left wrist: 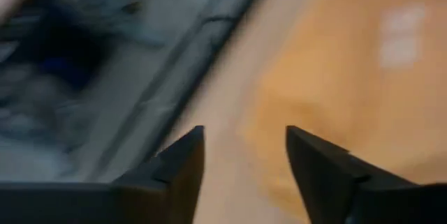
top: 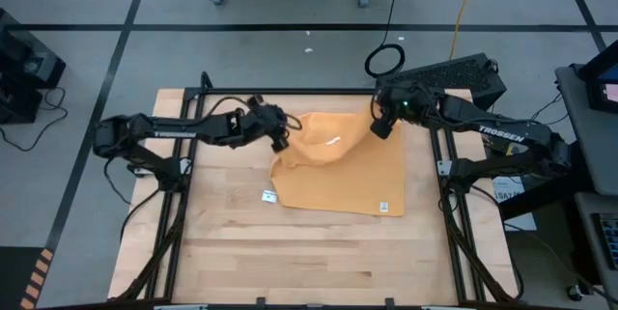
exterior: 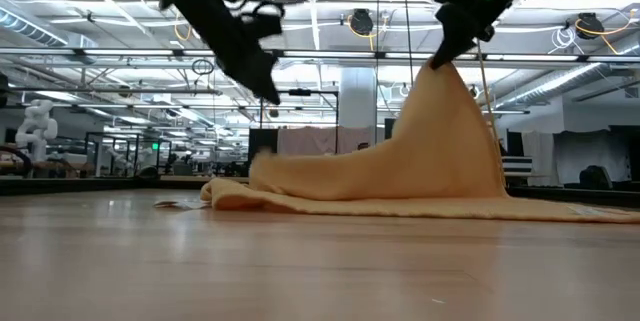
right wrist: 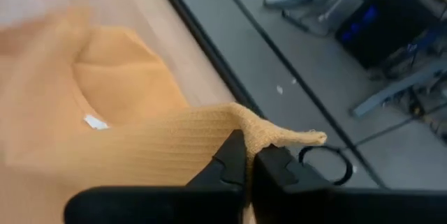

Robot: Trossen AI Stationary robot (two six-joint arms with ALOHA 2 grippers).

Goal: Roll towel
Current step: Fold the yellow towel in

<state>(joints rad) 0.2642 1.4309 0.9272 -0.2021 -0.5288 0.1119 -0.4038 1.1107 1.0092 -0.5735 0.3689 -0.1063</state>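
Pincer, right (top: 383, 126): clamped on a far corner of the towel (top: 343, 170), holding it raised above the worktop (top: 290, 252); cloth hangs from it in a tent-like peak. Pincer, left (top: 282, 136): fingers spread, empty, above the towel's far left edge, not gripping. Towel: mustard-yellow, rest lying mostly flat on the worktop's far middle; white tag (top: 383, 208) at near right corner.
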